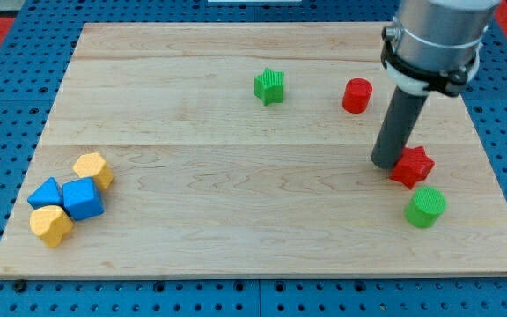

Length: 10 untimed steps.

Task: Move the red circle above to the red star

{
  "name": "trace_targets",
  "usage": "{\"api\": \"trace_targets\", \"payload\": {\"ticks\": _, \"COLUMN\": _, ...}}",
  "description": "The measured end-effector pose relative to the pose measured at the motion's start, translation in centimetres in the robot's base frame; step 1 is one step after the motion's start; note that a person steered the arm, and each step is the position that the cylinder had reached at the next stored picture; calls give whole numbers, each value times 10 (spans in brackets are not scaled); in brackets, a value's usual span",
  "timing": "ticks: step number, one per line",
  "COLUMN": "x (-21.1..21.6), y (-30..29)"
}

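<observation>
The red circle (356,95) stands at the upper right of the wooden board (236,202). The red star (413,166) lies lower, near the view's right edge of the board. My tip (385,164) rests on the board right against the red star's left side, below and slightly right of the red circle. The rod rises from there up to the grey arm body (434,40) at the view's top right.
A green circle (426,207) sits just below the red star. A green star (270,86) is at the top centre. At the lower left cluster a yellow hexagon (93,169), a blue triangle (46,193), a blue cube (84,198) and a yellow heart (52,225).
</observation>
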State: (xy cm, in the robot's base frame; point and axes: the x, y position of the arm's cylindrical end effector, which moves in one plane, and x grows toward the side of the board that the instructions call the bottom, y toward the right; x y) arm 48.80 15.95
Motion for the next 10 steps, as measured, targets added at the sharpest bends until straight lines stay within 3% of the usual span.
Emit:
{"api": "trace_targets", "payload": {"ticks": 1, "x": 0, "y": -14}}
{"api": "trace_targets", "payload": {"ticks": 2, "x": -54, "y": -29}}
{"api": "trace_targets", "payload": {"ticks": 4, "x": -111, "y": 83}}
{"api": "trace_targets", "payload": {"ticks": 5, "x": -160, "y": 62}}
{"api": "trace_targets", "payload": {"ticks": 6, "x": -167, "y": 4}}
{"api": "trace_targets", "payload": {"ticks": 8, "x": -112, "y": -14}}
{"api": "trace_targets", "payload": {"ticks": 10, "x": -125, "y": -78}}
